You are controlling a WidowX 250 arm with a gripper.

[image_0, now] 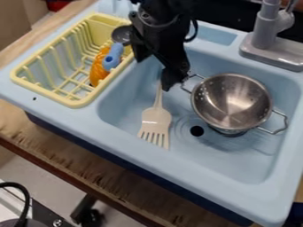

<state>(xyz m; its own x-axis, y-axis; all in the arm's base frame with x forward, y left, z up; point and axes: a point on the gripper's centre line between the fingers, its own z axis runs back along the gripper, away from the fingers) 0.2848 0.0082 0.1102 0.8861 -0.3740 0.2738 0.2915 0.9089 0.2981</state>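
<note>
1. Nearest: cream fork-shaped utensil (156, 119) lies in the blue sink (121, 104), tines toward camera, handle running back.
2. Farther: steel colander (231, 101) beside it; its wire handle sits close to the gripper (154, 74). Best keep clearance there.
3. Farthest: gripper at the handle's far end, fingers spread. Step looks like a handle grasp; center the handle, align square, close gently, lift straight.

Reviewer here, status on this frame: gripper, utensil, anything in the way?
Gripper open, over sink, at handle end of pale slotted utensil. Utensil lying in sink. Metal pan close by, one handle beside gripper.
</note>
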